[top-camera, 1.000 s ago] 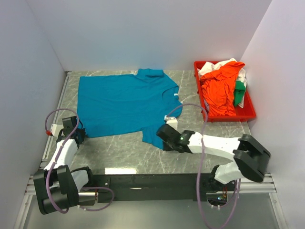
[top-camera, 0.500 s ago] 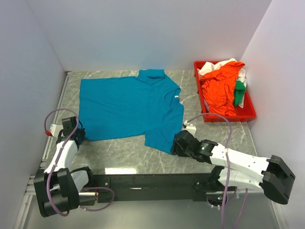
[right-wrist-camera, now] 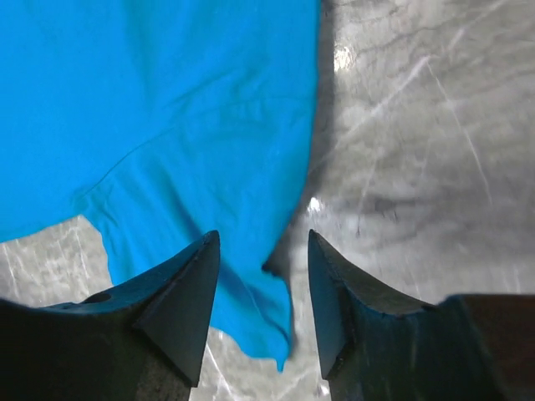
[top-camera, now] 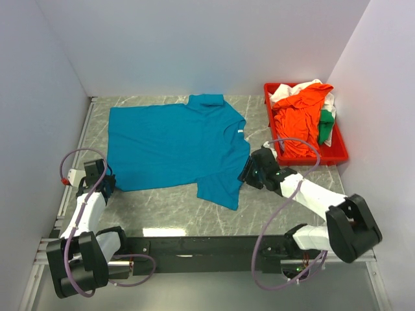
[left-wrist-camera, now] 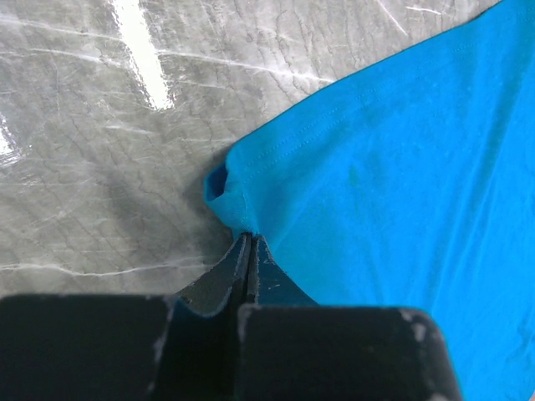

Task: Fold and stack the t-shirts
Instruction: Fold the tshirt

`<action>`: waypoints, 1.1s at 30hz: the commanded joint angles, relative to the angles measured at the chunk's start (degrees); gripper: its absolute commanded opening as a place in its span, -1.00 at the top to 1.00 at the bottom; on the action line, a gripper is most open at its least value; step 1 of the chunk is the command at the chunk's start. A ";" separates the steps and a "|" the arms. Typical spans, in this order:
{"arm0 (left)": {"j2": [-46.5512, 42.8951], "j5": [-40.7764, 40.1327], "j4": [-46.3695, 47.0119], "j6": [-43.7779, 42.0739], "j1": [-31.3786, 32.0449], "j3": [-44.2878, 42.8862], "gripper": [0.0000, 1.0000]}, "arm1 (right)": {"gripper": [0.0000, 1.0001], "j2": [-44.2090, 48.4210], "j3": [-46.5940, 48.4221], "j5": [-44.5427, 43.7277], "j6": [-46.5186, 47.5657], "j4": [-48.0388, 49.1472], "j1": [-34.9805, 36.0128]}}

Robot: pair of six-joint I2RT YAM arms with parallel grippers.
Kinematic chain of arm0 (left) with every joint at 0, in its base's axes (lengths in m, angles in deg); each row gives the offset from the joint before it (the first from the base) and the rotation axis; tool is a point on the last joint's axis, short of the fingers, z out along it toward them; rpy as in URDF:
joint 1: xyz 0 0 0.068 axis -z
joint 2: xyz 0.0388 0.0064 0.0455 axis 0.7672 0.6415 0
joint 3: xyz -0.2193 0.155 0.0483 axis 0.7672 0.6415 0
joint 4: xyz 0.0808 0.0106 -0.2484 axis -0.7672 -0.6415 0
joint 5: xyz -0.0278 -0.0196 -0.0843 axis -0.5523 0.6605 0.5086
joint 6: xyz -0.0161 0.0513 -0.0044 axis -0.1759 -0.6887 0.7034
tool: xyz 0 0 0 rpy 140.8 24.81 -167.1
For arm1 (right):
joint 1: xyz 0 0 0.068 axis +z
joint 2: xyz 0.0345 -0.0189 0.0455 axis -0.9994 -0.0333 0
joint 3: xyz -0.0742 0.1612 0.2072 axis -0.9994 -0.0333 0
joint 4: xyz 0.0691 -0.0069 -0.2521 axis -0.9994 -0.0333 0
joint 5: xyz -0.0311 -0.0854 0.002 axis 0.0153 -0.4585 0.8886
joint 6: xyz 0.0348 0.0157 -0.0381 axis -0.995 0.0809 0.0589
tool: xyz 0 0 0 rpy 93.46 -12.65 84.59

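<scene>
Cloth covers much of the grey marbled tabletop: the teal-blue t-shirt lies spread flat across its middle. In the top view its collar is toward the right and its hem toward the left. One sleeve is at the far edge and the other points toward the arms.

The left fingers are pressed together on the shirt's near left corner. In the left wrist view the hem corner runs into the slit between them, and a small pucker of cloth stands up just past the tips. The cloth around it lies flat on the stone.

The right fingers stand wide apart and hold nothing. They hang over the near sleeve, close to the shirt's right edge. In the right wrist view one finger is over blue cloth and the other over bare marble, with the sleeve's edge in the gap below them. Whether the tips touch the cloth cannot be told.

At the far right of the tabletop a red tray holds the other shirts in a loose heap. An orange t-shirt sprawls over most of it. A white t-shirt shows at the far end, and a green t-shirt is tucked against the right wall. The tray is near the teal-blue t-shirt's collar side but apart from it, with bare tabletop between.
</scene>
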 commanded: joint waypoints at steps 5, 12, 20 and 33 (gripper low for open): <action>-1.62 -1.03 -0.56 -1.31 -0.22 0.36 0.99 | -0.05 -4.60 -0.09 4.98 -0.40 8.04 -1.40; -2.32 -2.35 -1.70 -1.14 -0.31 0.89 0.99 | 0.02 -8.81 0.26 4.80 -0.76 11.20 -1.48; -3.73 -4.20 -2.93 -1.05 -0.31 1.16 0.99 | 0.53 -9.18 -0.88 4.54 -0.76 13.32 -1.75; -9.44 -7.27 -9.96 -0.17 -0.31 -2.01 0.99 | 1.00 3.20 -3.34 3.84 1.61 8.75 -2.45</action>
